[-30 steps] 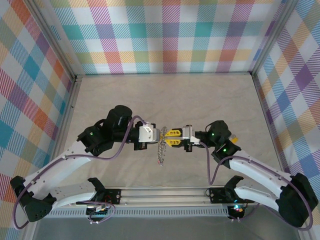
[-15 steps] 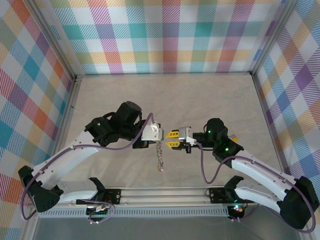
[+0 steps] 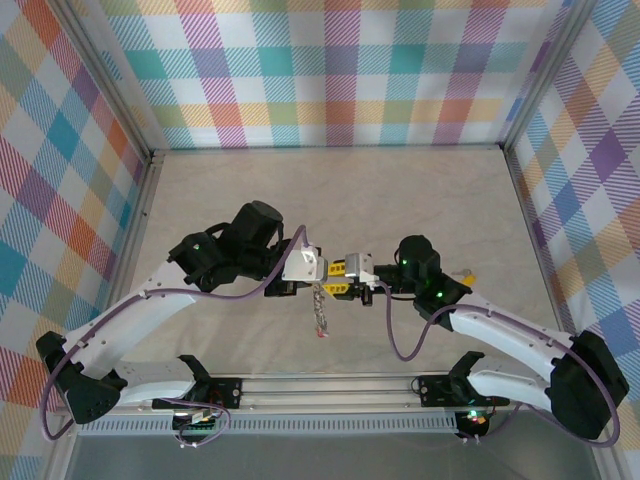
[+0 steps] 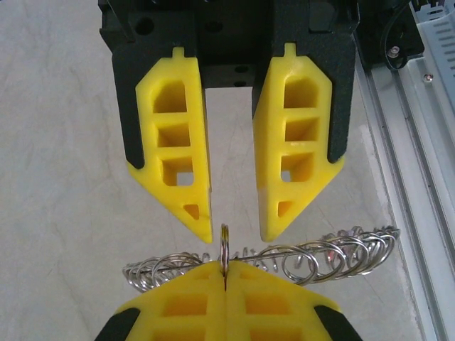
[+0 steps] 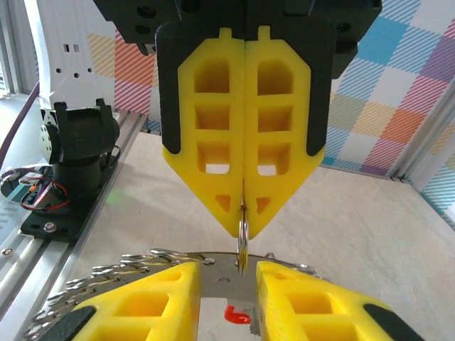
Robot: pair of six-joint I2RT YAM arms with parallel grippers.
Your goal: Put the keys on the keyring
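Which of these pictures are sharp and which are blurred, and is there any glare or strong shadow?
Top external: even, soft light, no hard shadows; the keyring is small and its detail is lost. Left wrist: the left gripper and ring coils are sharp, with small glints on the metal. Right wrist: the right gripper is sharp, the plaid wall behind slightly soft.

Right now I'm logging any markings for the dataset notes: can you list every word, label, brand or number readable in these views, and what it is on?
None: no readable text in any view.
The yellow fingers of the left gripper bear no lettering.
The right gripper and the keyring are unmarked too.
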